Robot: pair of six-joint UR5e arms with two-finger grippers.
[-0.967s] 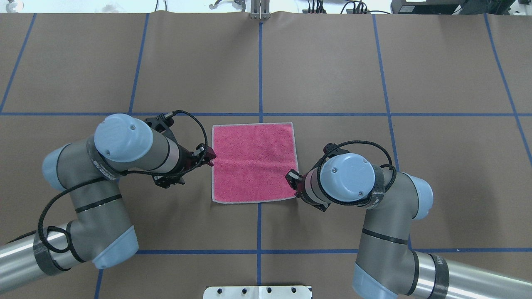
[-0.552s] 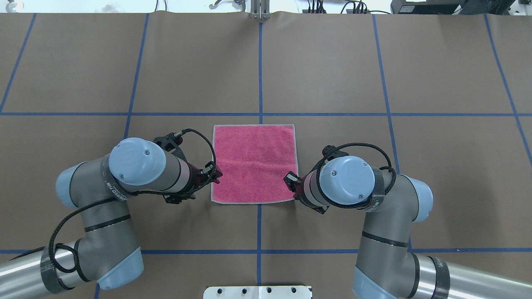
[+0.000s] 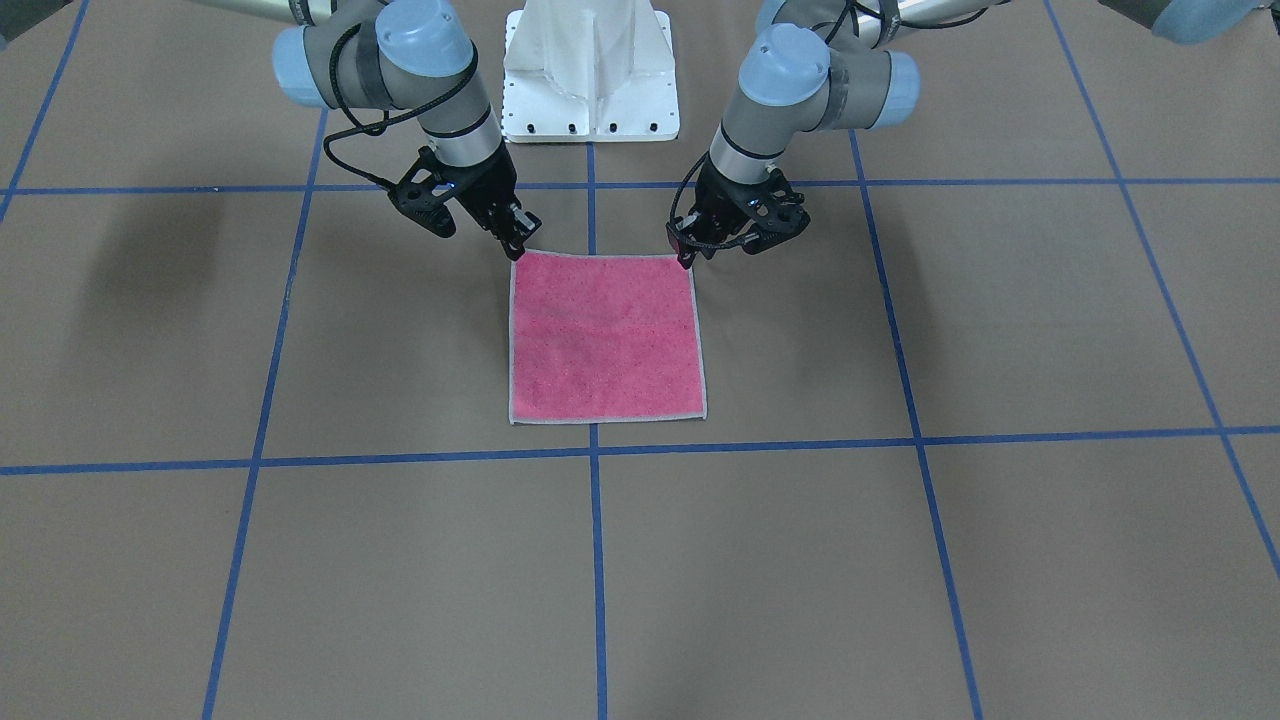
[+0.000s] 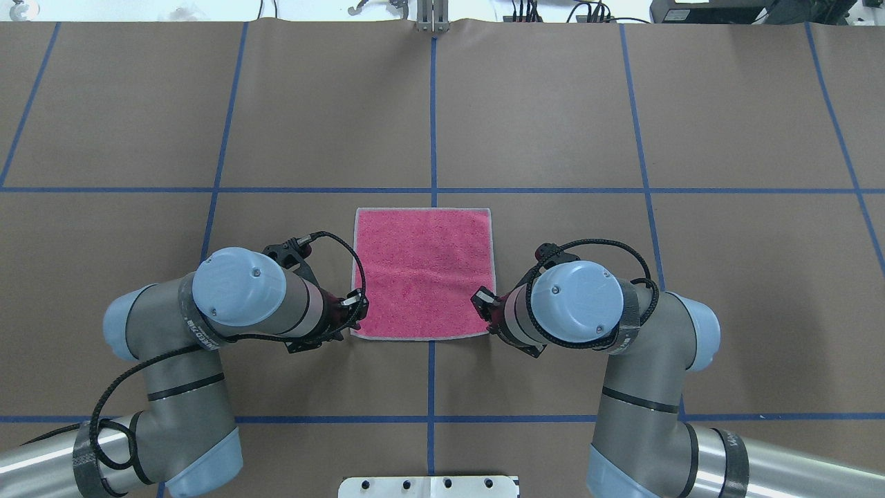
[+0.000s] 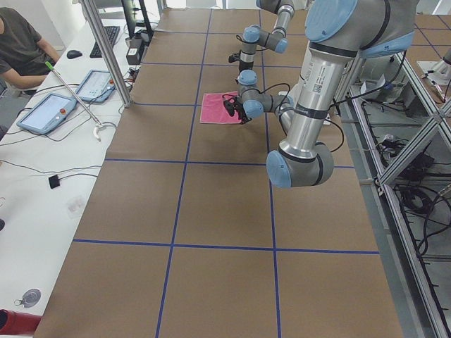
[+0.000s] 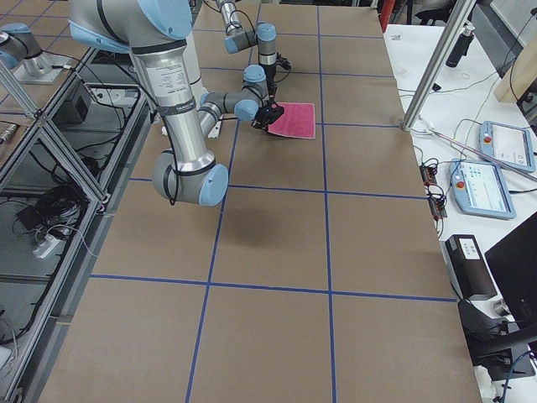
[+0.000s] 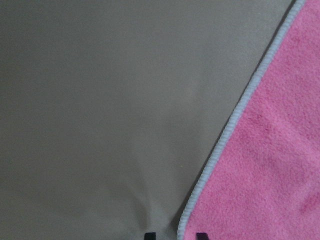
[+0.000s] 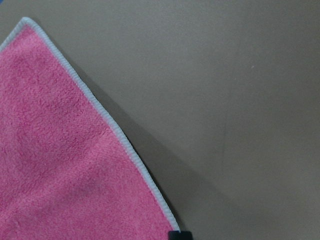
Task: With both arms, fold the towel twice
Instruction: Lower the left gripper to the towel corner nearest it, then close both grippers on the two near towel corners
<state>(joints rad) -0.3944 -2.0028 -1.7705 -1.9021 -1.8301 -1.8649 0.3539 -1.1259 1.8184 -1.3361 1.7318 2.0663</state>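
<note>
Towel [image 4: 423, 273] flat, pink up, centre frame overhead; only left wrist view shows left claw [image 7: 174, 235] parted astride its edge; right claw [image 3: 517, 243] shut.

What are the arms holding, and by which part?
The towel lies flat. The left gripper is open astride a near corner's hem; whether the right gripper grips the other cannot be told.

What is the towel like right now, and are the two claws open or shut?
Towel: flat, unfolded, pink side up.
Left claw: open, tips astride the towel's edge near a corner.
Right claw: at the next corner; shut.
</note>
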